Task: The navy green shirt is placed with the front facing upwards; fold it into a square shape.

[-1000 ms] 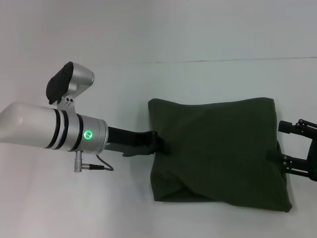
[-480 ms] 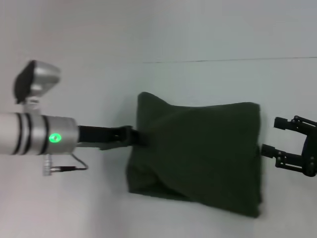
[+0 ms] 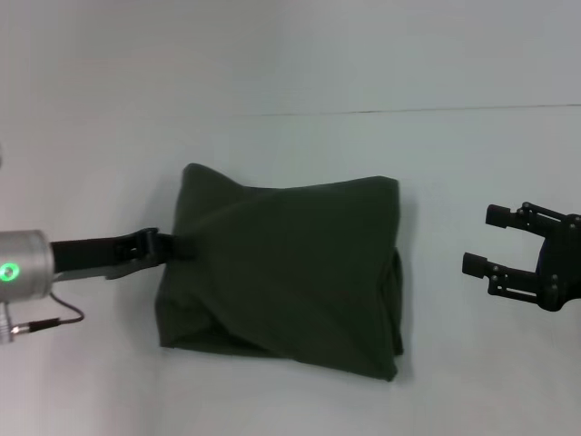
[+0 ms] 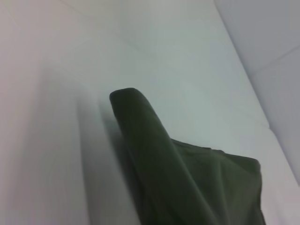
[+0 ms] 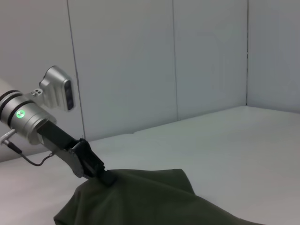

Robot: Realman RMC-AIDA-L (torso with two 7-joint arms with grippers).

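Observation:
The navy green shirt (image 3: 286, 272) lies folded into a rough rectangle on the white table, plain green side up, no lettering showing. My left gripper (image 3: 174, 245) is shut on the shirt's left edge, pinching the fabric; the right wrist view shows the same grip, left gripper (image 5: 107, 178) on the shirt (image 5: 140, 199). In the left wrist view a raised fold of the shirt (image 4: 154, 154) shows at the lower middle and right. My right gripper (image 3: 479, 241) hangs open to the right of the shirt, apart from it, with nothing between its fingers.
The white table (image 3: 290, 154) extends on all sides of the shirt. A seam line (image 3: 408, 111) crosses the table behind it. White wall panels (image 5: 140, 61) stand behind the table in the right wrist view.
My left gripper has dragged the shirt to the left across the table. My right gripper was open at the shirt's right edge and still stands open, now apart from it.

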